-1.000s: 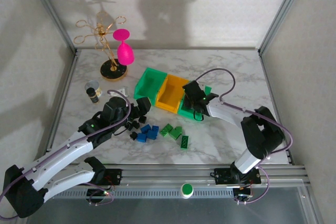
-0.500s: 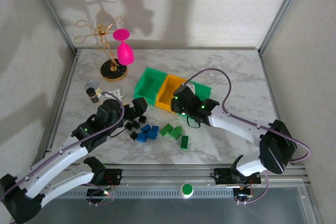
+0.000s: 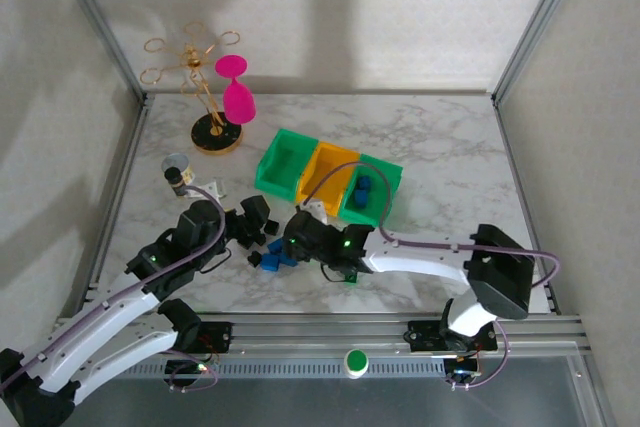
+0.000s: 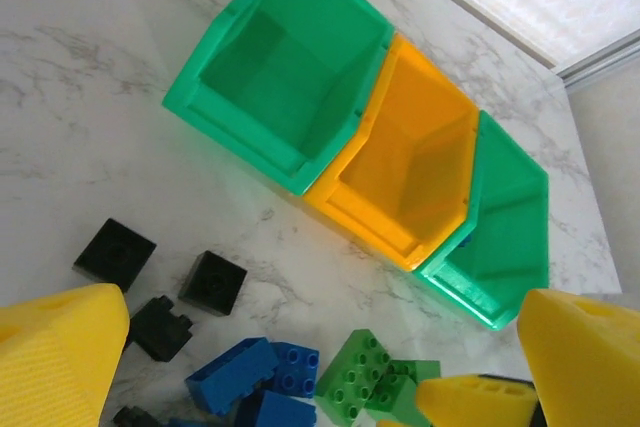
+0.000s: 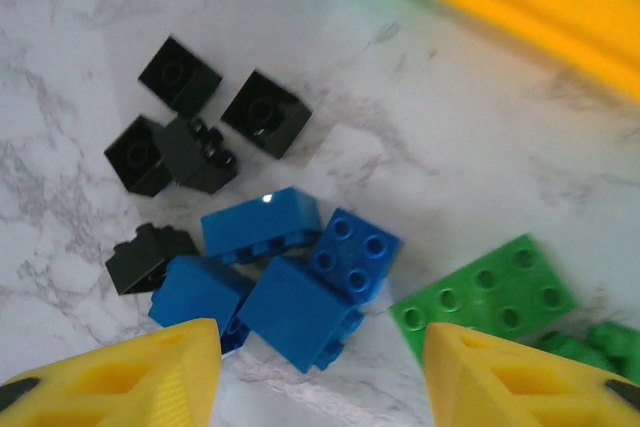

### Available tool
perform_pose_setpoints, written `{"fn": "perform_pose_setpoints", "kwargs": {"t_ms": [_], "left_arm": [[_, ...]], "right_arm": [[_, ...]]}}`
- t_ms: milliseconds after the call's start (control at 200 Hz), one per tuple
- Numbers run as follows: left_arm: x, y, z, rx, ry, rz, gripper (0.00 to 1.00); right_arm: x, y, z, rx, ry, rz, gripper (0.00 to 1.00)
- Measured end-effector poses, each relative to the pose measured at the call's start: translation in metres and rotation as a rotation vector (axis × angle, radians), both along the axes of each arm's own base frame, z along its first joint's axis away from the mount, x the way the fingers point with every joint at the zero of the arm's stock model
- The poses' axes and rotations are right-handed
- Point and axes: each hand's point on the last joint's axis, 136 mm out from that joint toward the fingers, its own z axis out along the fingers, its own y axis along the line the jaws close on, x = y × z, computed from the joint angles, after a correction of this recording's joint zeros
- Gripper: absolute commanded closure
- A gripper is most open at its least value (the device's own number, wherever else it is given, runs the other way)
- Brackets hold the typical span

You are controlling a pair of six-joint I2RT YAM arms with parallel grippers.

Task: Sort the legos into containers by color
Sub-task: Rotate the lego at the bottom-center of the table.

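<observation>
On the marble bench (image 3: pixel 450 147), three bins are joined in a row: the left green bin (image 3: pixel 283 159), the orange bin (image 3: pixel 328 179) in the middle and the right green bin (image 3: pixel 385 182). Two blue legos are seen lying inside the right green bin. The other legos are spread on the bench just in front of the bins, on the side near the arms. Some black legos (image 5: pixel 265 112) are found close together, with a heap of blue legos (image 5: pixel 262 225) just beside them and some green legos (image 5: pixel 485 297) on the other side of the blue ones. The blue ones are pushed up against each other. The right pincer (image 5: pixel 318 330) is held low over the blue heap. Its two yellow fingers (image 5: pixel 130 372) are spread apart, with the blue legos seen between them, and nothing is pinched. Whether the fingers touch a lego cannot be told. The left pincer (image 4: pixel 322 307) is held above the loose legos too, just beside the right one, and is pointed at the bins. Its yellow fingers (image 4: pixel 60 347) are spread wide and nothing is held in them. The black legos are seen near one of its fingers. At the back left of the bench a pink glass (image 3: pixel 238 97) is hung on a gold rack (image 3: pixel 195 77), and a small bottle (image 3: pixel 178 177) is stood near the left edge.
</observation>
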Motion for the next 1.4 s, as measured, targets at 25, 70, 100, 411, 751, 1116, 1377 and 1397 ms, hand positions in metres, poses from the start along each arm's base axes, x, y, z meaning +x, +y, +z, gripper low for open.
{"fn": "perform_pose_setpoints", "kwargs": {"t_ms": [25, 70, 100, 411, 751, 1116, 1377, 1397], "left_arm": [[-0.001, 0.002, -0.001, 0.002, 0.002, 0.007, 0.00], [-0.002, 0.005, -0.003, 0.008, 0.007, 0.017, 0.00], [-0.003, 0.007, -0.004, 0.010, 0.008, 0.024, 0.00], [-0.008, 0.025, -0.002, 0.028, -0.003, 0.093, 0.01], [-0.012, 0.039, 0.008, 0.007, -0.042, 0.150, 0.00], [-0.017, 0.052, 0.005, -0.004, -0.041, 0.209, 0.00], [-0.023, 0.066, 0.010, -0.018, -0.061, 0.263, 0.00], [-0.023, 0.067, 0.010, -0.018, -0.062, 0.267, 0.00]], "right_arm": [[-0.003, 0.003, -0.005, -0.005, 0.005, 0.007, 0.42], [-0.008, 0.007, -0.012, -0.010, 0.014, 0.015, 0.42], [-0.010, 0.011, -0.016, -0.009, 0.019, 0.019, 0.42], [-0.029, 0.033, -0.044, -0.013, 0.063, 0.052, 0.40], [-0.033, 0.042, -0.046, -0.020, 0.074, 0.041, 0.37], [-0.055, 0.045, -0.045, -0.037, 0.086, 0.059, 0.36], [-0.058, 0.062, -0.049, -0.016, 0.101, 0.100, 0.41], [-0.058, 0.063, -0.050, -0.016, 0.103, 0.103, 0.41]]}}
